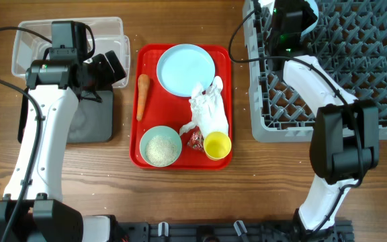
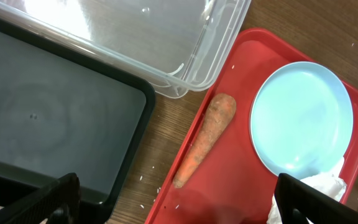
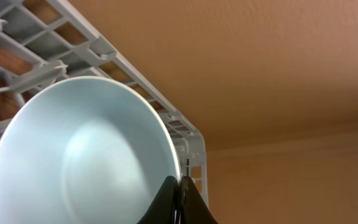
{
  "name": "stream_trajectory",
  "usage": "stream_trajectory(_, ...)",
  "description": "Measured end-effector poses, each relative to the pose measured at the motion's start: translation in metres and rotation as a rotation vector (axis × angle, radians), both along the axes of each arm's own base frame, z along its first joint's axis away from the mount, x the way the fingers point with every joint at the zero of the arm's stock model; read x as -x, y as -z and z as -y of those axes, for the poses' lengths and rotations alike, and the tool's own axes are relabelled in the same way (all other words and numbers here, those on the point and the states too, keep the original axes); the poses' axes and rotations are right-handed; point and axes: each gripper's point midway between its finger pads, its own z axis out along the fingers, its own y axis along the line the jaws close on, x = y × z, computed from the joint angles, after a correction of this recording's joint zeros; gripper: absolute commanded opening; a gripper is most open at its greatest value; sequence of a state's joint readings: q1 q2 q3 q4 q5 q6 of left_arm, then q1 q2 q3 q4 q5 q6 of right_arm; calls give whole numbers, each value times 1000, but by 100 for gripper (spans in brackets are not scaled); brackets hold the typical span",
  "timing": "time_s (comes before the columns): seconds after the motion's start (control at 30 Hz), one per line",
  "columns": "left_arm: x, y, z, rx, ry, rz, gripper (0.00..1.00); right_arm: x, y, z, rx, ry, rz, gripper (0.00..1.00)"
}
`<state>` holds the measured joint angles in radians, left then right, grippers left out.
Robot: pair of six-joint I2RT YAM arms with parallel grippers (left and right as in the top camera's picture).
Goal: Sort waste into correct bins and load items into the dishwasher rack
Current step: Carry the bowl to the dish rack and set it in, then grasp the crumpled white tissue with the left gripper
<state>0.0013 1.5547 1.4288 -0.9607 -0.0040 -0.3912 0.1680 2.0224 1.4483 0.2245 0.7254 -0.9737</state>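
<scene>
My right gripper (image 3: 180, 186) is shut on the rim of a light blue bowl (image 3: 86, 162) and holds it over the far left corner of the grey dishwasher rack (image 1: 361, 74). The bowl also shows in the overhead view (image 1: 308, 17). My left gripper (image 2: 179, 205) is open and empty, hovering beside the carrot (image 2: 207, 140) at the red tray's left edge. On the red tray (image 1: 150, 117) lie the carrot (image 1: 142, 96), light blue plate (image 1: 185, 69), crumpled napkin (image 1: 209, 107), red-and-white wrapper (image 1: 195, 139), yellow cup (image 1: 217, 145) and a bowl of rice (image 1: 160, 146). The spoon is out of view.
The clear tub (image 1: 32, 40) stands at the far left with the black tray (image 1: 89, 124) just in front of it, both under my left arm. A few rice grains (image 2: 143, 179) lie on the wood between the black tray and the red tray.
</scene>
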Motion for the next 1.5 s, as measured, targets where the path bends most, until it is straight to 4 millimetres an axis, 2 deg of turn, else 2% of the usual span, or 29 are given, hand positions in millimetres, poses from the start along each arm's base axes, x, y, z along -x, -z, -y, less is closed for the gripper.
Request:
stream_trajectory(0.2,0,0,0,0,0,0,100,1,0,-6,-24,-4,9,4)
stream_trajectory(0.4,0,0,0,0,0,0,100,1,10,-43,-34,-102,-43,4)
stream_trajectory(0.47,0,0,0,0,0,0,100,2,12,-48,-29,-116,-53,4)
stream_trajectory(0.5,0,0,0,0,0,0,100,2,12,-50,-28,-119,-56,8)
stream_trajectory(0.57,0,0,0,0,0,0,100,2,12,-55,-25,-128,-58,33)
stream_trajectory(0.6,0,0,0,0,0,0,100,3,12,-60,-23,-133,-59,52)
stream_trajectory(0.63,0,0,0,0,0,0,100,4,12,-65,-15,-140,-62,64)
stream_trajectory(0.73,0,0,0,0,0,0,100,10,11,-92,3,-164,-63,75)
stream_trajectory(0.87,0,0,0,0,0,0,100,15,9,-117,20,-196,-60,90)
stream_trajectory(0.93,0,0,0,0,0,0,100,14,-1,-125,10,-199,-7,93)
stream_trajectory(1.0,0,0,0,0,0,0,100,11,-22,-127,-19,-175,102,100)
stream_trajectory(1.03,0,0,0,0,-1,0,100,11,-28,-126,-28,-161,134,100)
stream_trajectory(1.1,0,0,0,0,0,0,100,15,-24,-126,-51,-141,123,100)
stream_trajectory(1.17,0,0,0,0,0,-2,100,27,-16,-138,-83,-150,66,100)
stream_trajectory(1.2,0,0,0,0,0,-2,100,35,-13,-148,-117,-166,42,100)
stream_trajectory(1.27,0,0,0,-2,-1,-1,100,63,8,-177,-230,-229,-90,100)
stream_trajectory(1.33,2,1,-1,-3,-1,-8,100,84,24,-205,-397,-292,-181,96)
stream_trajectory(1.4,7,4,-1,-3,-2,-33,100,117,44,-227,-613,-349,-356,93)
stream_trajectory(1.5,8,5,-1,-3,-1,-37,100,171,50,-273,-969,-447,-612,96)
